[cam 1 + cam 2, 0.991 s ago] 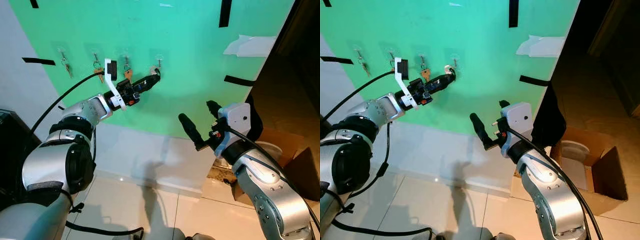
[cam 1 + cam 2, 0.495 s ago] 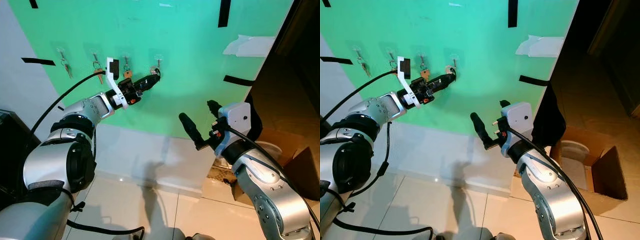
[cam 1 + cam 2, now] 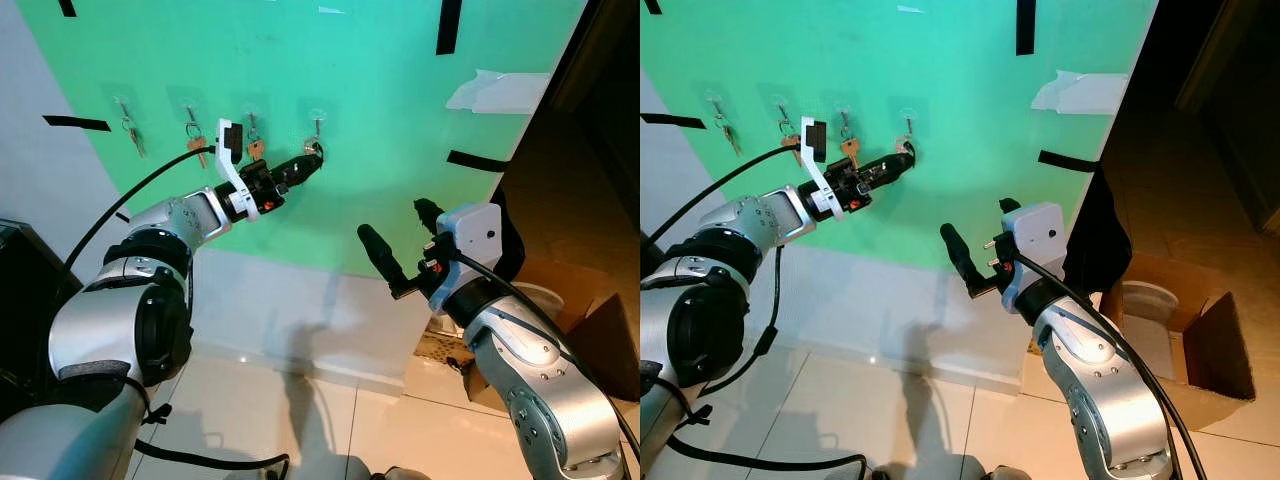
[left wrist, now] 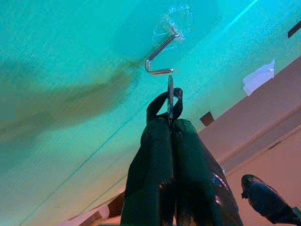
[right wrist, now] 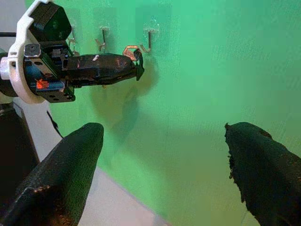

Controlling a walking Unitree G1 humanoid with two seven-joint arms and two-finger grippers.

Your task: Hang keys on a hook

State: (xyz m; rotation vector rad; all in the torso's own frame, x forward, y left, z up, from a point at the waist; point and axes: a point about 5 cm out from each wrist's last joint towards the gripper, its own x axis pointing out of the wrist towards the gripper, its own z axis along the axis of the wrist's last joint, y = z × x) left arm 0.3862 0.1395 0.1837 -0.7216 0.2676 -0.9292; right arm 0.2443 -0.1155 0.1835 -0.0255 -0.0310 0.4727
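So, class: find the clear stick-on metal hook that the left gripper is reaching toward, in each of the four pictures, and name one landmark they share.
Left eye view: the clear stick-on metal hook is upper centre, rightmost of four on the green wall.
Right eye view: hook upper left of centre.
Left wrist view: hook just beyond the key ring in the left gripper.
Right wrist view: hook near the top.
Shared landmark: the left gripper's black fingers.

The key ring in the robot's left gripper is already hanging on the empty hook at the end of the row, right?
Not yet. In the left wrist view the key ring is pinched in the left gripper just beneath the hook, not over it. That hook, last in the row, is empty.
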